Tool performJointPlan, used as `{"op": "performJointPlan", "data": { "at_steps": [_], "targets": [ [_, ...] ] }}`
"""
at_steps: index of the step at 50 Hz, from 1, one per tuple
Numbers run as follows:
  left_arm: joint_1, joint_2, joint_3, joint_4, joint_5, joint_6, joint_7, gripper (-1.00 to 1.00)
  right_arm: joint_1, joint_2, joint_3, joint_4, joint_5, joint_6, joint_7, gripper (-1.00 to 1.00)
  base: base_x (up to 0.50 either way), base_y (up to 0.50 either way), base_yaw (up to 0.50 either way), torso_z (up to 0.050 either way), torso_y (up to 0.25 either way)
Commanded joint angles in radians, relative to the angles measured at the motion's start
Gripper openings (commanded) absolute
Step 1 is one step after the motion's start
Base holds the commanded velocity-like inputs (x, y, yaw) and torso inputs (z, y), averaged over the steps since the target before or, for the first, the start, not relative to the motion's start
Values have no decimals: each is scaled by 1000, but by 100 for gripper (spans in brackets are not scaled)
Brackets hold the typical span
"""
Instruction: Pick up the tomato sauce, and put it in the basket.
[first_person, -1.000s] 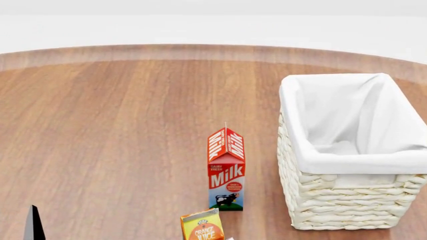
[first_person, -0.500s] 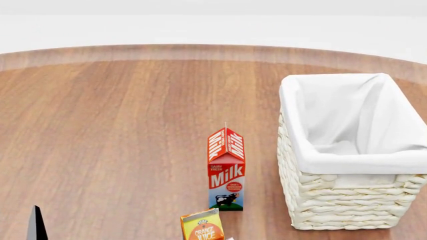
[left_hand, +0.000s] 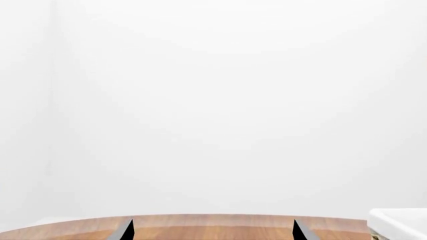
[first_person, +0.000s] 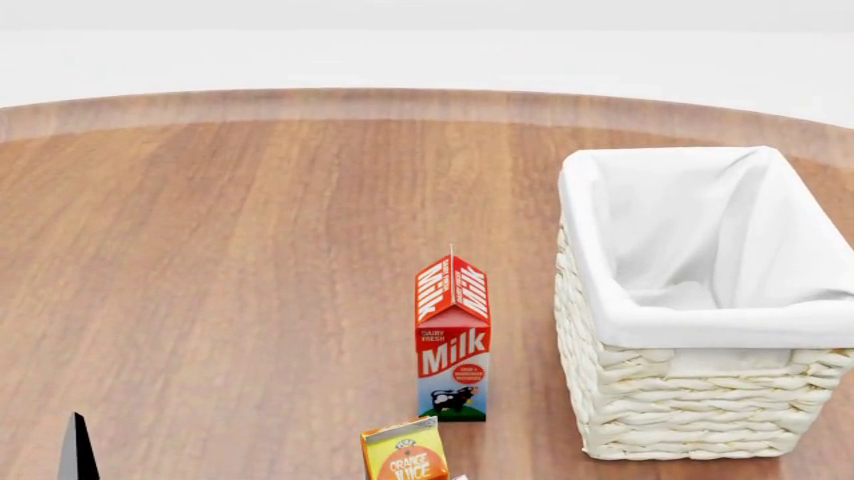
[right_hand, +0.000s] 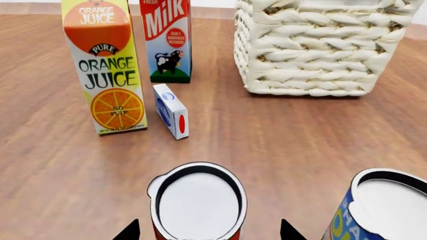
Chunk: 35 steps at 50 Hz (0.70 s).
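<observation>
Hovering spread-fingered and empty over the ungrasped tomato sauce (right_hand: 197, 202), the right end effector (right_hand: 208, 231) had pickup and the basket (right_hand: 319, 47) beyond left.

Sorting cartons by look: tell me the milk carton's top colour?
Red with white lettering on the milk carton; clearest in the head view.

Two cartons (right_hand: 107, 65) (two cans (right_hand: 197, 202))

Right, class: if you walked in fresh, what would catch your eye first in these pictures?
Probably the big cream wicker basket with its white lining, at the right of the wooden table, with the red milk carton upright just left of it. In the right wrist view, the tomato sauce sits close below the right gripper, between its fingertips.
</observation>
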Motion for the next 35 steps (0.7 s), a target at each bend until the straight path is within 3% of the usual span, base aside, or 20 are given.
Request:
{"op": "performJointPlan", "data": {
  "at_steps": [1,3,17,18,28,35],
  "targets": [
    [-3,-6,5,-2,-3,-2,-7,100,43,-2,-6,26,-1,12,9,100,0,0,0,0,0],
    [-3,-7,5,-1,-3,-2,-9,100,71,-15,-10,111,-5,-43,1,100,0,0,0,0,0],
    [-8,-13,11,-4,-6,-5,-16,100,101,-19,-25,156,11,-35,-12,100,0,0,0,0,0],
    [-9,-14,9,-4,-7,-6,-17,100,95,-17,-27,146,18,-42,-18,-100,0,0,0,0,0],
    [-13,-18,12,-6,-8,-13,-25,100,82,-9,-33,111,31,-39,-18,-100,0,0,0,0,0],
    [-9,-21,14,3,-9,-15,-30,100,6,49,-4,-166,25,6,31,-100,0,0,0,0,0]
  ]
}}
